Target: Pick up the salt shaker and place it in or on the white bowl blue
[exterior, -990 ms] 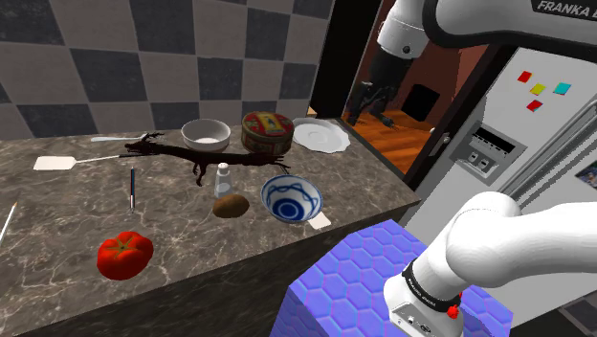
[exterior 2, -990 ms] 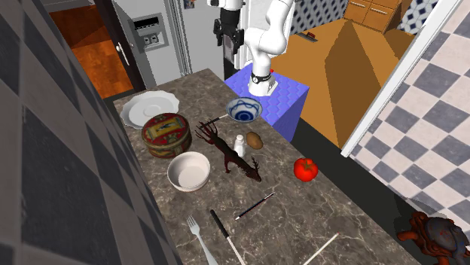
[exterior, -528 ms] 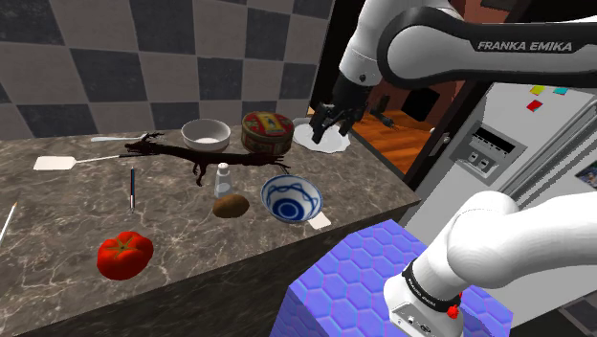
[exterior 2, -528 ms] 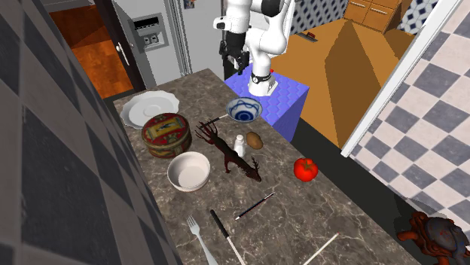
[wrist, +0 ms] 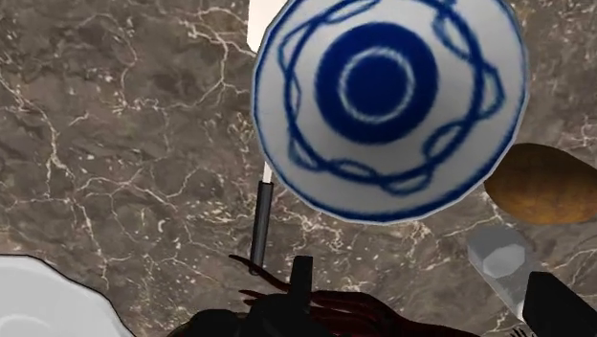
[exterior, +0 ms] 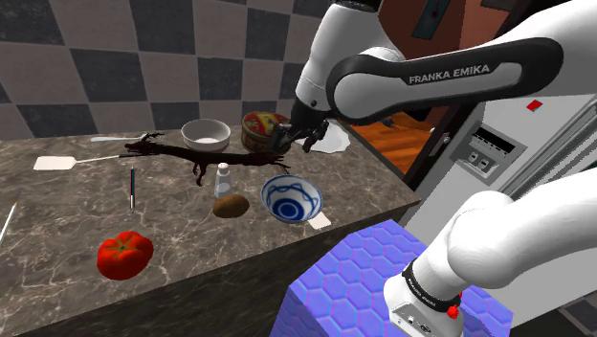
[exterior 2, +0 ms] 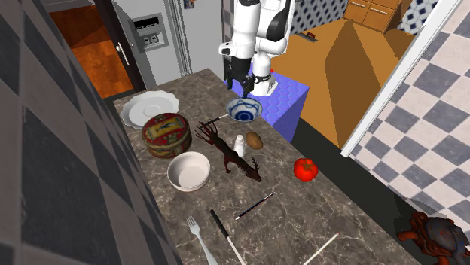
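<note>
The salt shaker [exterior: 223, 179] is a small pale bottle with a white cap, upright on the marble counter beside a brown potato [exterior: 231, 205]. The white bowl with blue patterns [exterior: 291, 197] stands just to the shoulder view's right of them. My gripper [exterior: 290, 137] hangs open above the counter, behind the bowl and near the round tin, holding nothing. From the second exterior view the gripper [exterior 2: 242, 81] is over the far side of the bowl [exterior 2: 245, 110], with the shaker [exterior 2: 239, 144] nearer the camera. Looking along the gripper [wrist: 431, 299], the bowl [wrist: 387, 96] lies ahead and the shaker [wrist: 499, 258] sits near one finger [wrist: 560, 306].
A dark red lobster figure [exterior: 191, 158] stretches behind the shaker. A plain white bowl [exterior: 206, 135], a decorated tin [exterior: 265, 129] and a white plate [exterior: 325, 139] stand at the back. A tomato [exterior: 124, 254], a pen [exterior: 132, 188] and a spatula [exterior: 57, 163] lie towards the shoulder view's left.
The arm has swung down and towards the shoulder view's left, from beside the fridge to over the counter behind the blue-patterned bowl. The fingers stayed open. Nothing on the counter moved.
</note>
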Controlling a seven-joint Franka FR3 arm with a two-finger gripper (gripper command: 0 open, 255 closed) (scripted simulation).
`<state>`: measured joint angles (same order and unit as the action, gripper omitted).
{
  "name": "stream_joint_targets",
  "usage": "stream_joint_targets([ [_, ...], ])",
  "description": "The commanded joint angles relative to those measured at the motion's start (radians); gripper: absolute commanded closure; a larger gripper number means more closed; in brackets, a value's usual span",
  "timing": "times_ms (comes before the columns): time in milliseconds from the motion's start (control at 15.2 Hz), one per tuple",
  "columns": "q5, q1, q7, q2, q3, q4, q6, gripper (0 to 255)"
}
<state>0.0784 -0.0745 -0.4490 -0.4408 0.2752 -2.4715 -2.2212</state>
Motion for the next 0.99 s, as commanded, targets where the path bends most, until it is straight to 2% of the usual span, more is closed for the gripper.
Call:
stream_joint_targets([
  [0,-0.007,0.005,-0.047,0.075,0.032,0.026,-0.064,0],
  [264,-0.050,0.017,-0.149,0.218,0.092,0.081,-0.177,0],
  [528,-0.141,0.028,-0.276,0.372,0.141,0.160,-0.269,0],
  [726,-0.238,0.023,-0.387,0.493,0.159,0.236,-0.319,0],
  [924,-0.274,0.016,-0.417,0.534,0.153,0.248,-0.345,0],
])
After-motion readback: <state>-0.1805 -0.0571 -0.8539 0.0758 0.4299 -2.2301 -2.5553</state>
